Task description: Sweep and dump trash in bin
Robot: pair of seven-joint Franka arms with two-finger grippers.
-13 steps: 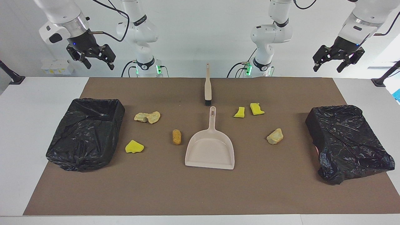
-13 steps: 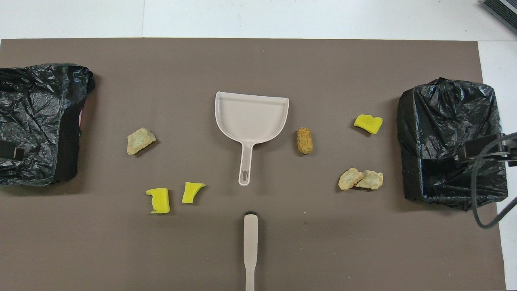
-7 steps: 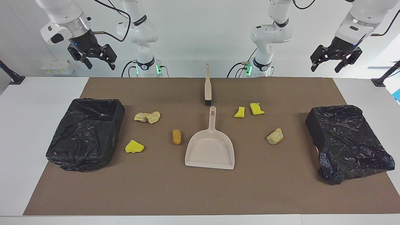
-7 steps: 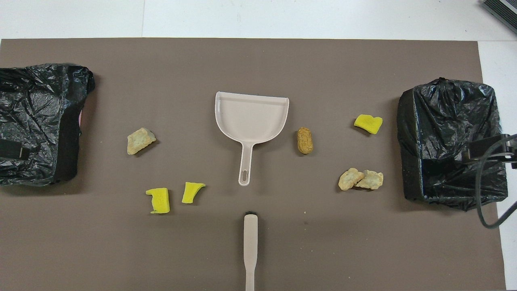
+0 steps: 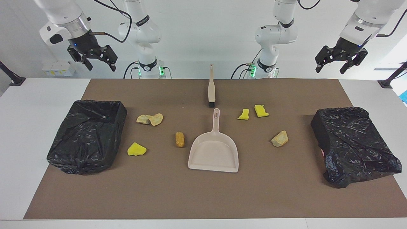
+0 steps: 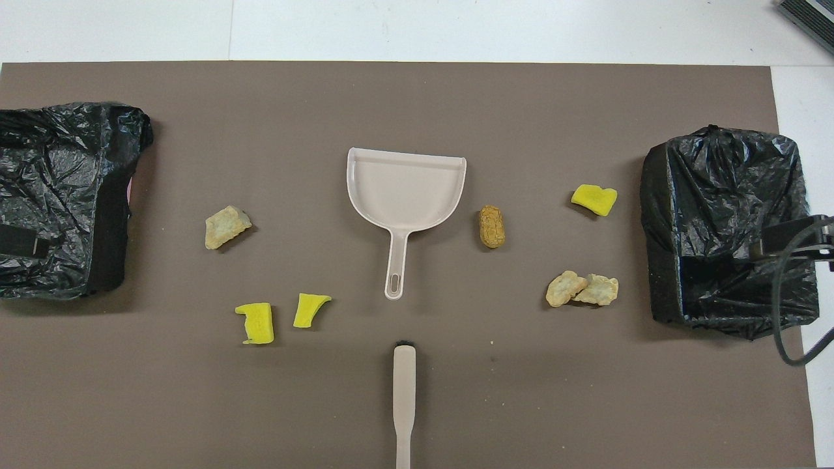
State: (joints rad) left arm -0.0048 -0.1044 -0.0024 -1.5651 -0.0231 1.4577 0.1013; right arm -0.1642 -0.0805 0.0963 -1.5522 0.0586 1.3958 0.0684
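Note:
Several small trash chunks lie on the brown mat around the beige dustpan [image 5: 213, 156]. Toward the right arm's end are a tan pair [image 5: 149, 119], a yellow chunk [image 5: 136, 149] and an orange-brown oval [image 5: 180, 139]. Toward the left arm's end are two yellow chunks [image 5: 244, 114] [image 5: 261, 110] and a tan one [image 5: 280, 139]. A brush [image 5: 211, 90] lies nearer to the robots than the dustpan's handle. A black-bagged bin [image 5: 89, 133] stands at the right arm's end. My right gripper [image 5: 101, 67] hangs open and empty above that end's near edge. My left gripper [image 5: 330, 70] hangs open and empty above the other end.
A second black-bagged bin [image 5: 353, 143] stands at the left arm's end of the mat [image 5: 203, 197], its bag crumpled over it. White table [image 5: 28, 127] borders the mat on all sides but the robots'. A cable loops down beside the right gripper.
The left gripper has shifted slightly in the air. Nothing on the mat has moved.

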